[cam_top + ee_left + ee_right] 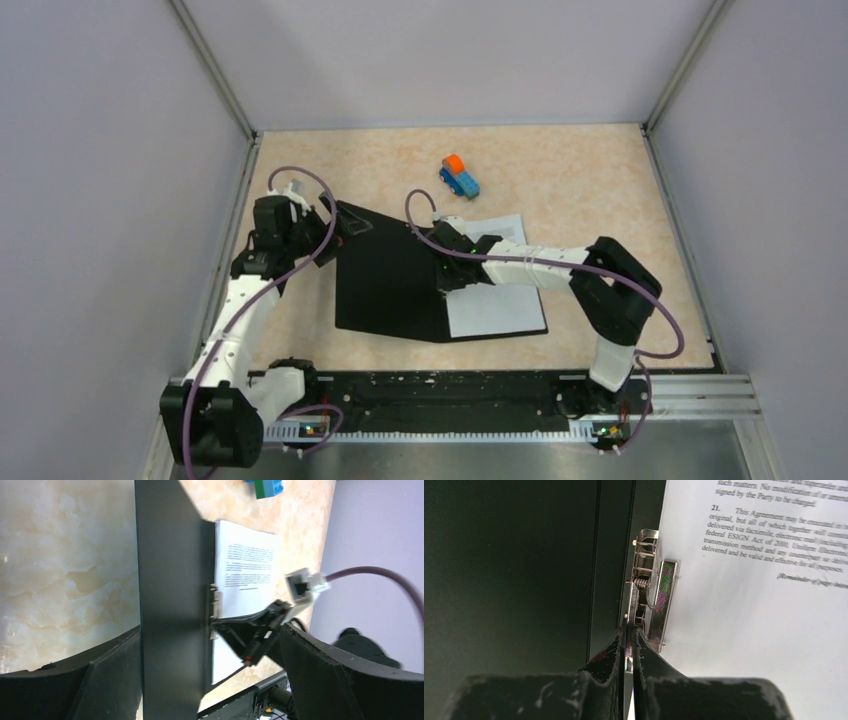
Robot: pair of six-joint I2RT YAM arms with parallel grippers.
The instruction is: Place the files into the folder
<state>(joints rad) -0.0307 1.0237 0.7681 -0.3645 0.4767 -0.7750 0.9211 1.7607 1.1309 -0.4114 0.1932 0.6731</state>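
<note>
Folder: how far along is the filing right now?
Done: folder open, files lying on its right inside half. In hand: right gripper shut on the metal clip at the sheets' edge; left gripper open astride the lifted cover. Left: sheets clamped, cannot tell; cover not yet closed.

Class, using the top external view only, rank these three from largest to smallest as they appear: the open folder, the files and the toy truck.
1. folder, lying open, by far the widest dark area.
2. files, clearly smaller, though the right arm hides part of the sheets.
3. toy truck, much the smallest.
</note>
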